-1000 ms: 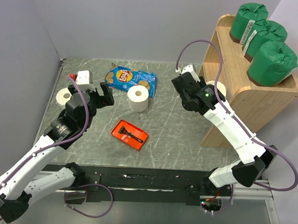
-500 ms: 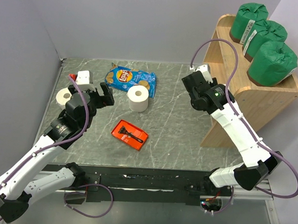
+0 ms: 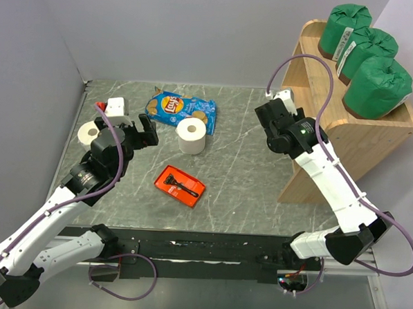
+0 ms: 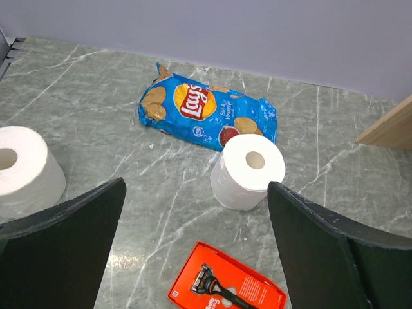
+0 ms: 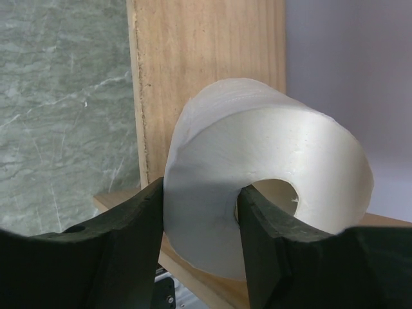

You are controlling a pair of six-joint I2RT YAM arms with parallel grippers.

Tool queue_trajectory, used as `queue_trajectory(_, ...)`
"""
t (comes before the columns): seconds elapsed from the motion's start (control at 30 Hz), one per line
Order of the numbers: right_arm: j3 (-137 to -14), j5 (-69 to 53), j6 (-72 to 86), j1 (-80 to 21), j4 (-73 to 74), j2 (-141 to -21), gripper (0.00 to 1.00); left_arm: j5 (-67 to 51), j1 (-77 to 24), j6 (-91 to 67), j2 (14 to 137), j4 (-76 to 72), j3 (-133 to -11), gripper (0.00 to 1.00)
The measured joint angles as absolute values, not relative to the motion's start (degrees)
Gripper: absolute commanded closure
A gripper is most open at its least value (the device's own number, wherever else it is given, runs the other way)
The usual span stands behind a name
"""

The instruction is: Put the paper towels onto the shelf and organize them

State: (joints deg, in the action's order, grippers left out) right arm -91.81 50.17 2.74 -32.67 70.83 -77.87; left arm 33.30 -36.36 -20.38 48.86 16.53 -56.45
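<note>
Three green-wrapped paper towels stand in a row on the top level of the wooden shelf. My right gripper is at the shelf's lower level, shut on a bare white roll: one finger is in the hollow core and one is outside the wall. That roll is against the shelf wood and hidden in the top view. Two more white rolls stand on the table, one in the middle and one at the left. My left gripper is open and empty above the table.
A blue chip bag lies behind the middle roll. A flat red razor tray lies in front of it. Grey walls enclose the back and left.
My right gripper has carried the white roll to the right, in against the shelf's lower level. The left arm has not moved.
</note>
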Motion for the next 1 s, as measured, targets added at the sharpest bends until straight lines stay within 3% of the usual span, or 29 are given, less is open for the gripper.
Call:
queue_trajectory(0.17, -91.8, 51.3, 2.7, -32.6, 70.8, -77.6, 0.34, 33.3, -36.4, -20.4, 48.9, 16.5, -56.4, 0.01)
queue_trajectory(0.7, -93.1, 50.9, -0.3, -32.6, 69.0, -76.1, 0.34, 33.3, -36.4, -20.4, 48.9, 16.5, -56.4, 0.02)
queue_trajectory(1.0, -93.6, 43.2, -3.0, -34.3, 64.1, -73.9, 0.34, 32.2, -36.4, -20.4, 49.2, 16.5, -56.4, 0.03)
